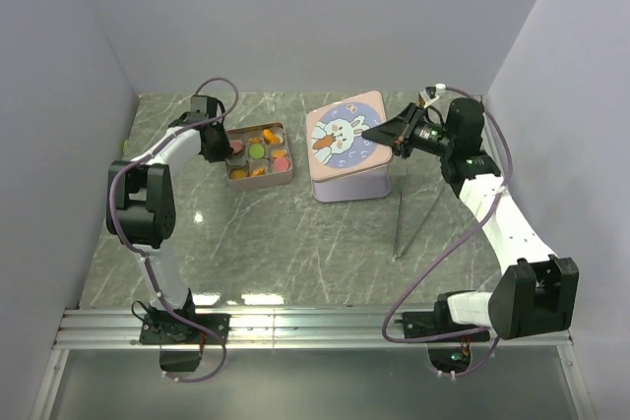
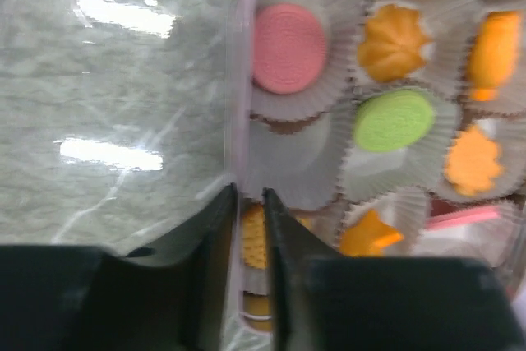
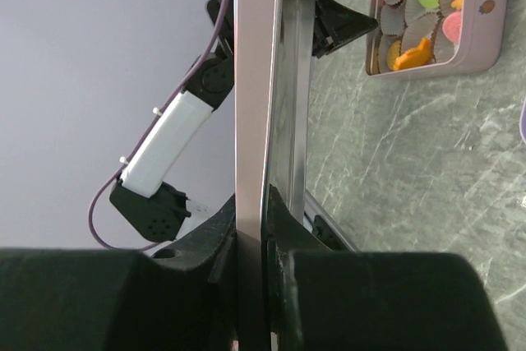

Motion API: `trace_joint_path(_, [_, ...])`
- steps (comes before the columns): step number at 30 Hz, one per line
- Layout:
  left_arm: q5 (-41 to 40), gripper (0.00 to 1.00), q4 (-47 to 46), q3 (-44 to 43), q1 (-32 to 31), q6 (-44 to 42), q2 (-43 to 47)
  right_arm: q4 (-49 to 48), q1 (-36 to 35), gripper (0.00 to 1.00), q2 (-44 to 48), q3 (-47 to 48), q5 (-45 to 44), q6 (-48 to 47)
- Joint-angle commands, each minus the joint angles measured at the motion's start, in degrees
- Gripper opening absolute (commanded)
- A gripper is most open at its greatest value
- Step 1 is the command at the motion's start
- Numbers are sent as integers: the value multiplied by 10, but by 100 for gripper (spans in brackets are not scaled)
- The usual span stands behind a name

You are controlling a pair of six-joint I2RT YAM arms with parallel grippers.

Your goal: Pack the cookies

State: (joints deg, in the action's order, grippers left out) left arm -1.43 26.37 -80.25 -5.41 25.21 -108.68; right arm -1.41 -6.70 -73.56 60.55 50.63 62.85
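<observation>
Over on the left, the left fingers (image 2: 222,219) are almost shut and pinch the left wall of the lavender tray (image 2: 239,104), one finger inside and one outside. The cookies (image 2: 289,47) sit in paper cups (image 2: 289,177) in the tray; the ones near the bottom edge are cut off and blurry. Bare table (image 1: 295,243) lies in front of the tray. Next comes the tin (image 1: 350,187). The right fingers (image 3: 282,232) squeeze the thin edge of its pink lid (image 3: 251,121).
</observation>
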Motion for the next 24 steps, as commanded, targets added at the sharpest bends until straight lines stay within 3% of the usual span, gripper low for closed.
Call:
trace_joint_path(1, [-19,23,14,-17,0,-7,-6,-10,5,2,34,-1,10,-13])
trace_joint_path(9, [-22,15,6,33,-7,-17,13,-2,7,1,60,-21,10,-15])
trace_joint_path(18, [1,1,-8,98,-59,-36,73,0,6,0,80,-32,8,-14])
trace_joint_path(24, [-19,1,-3,169,-105,-25,142,0,6,0,88,-38,8,-13])
